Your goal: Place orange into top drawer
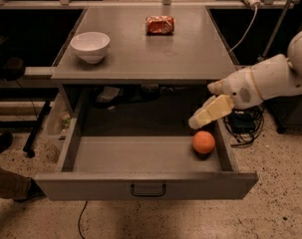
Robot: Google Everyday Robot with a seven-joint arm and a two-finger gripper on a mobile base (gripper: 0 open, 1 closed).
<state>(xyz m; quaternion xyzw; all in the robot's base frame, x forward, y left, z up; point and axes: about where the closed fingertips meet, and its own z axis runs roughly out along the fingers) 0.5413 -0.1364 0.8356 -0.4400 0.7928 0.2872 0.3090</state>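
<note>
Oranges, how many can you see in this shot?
1. The orange lies in the open top drawer, toward its right front corner. The gripper hangs just above it, not touching. Another could hide in the drawer's dark back.

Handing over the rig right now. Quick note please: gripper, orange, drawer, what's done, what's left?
The gripper hangs over the right side of the top drawer, just above the orange, not holding it.
The orange lies on the drawer floor, near the right wall.
The top drawer is pulled out, open.
Done: orange is in the drawer.
Left: probably just lifting the arm clear of the drawer.
On the tabletop: white bowl, red can.
</note>
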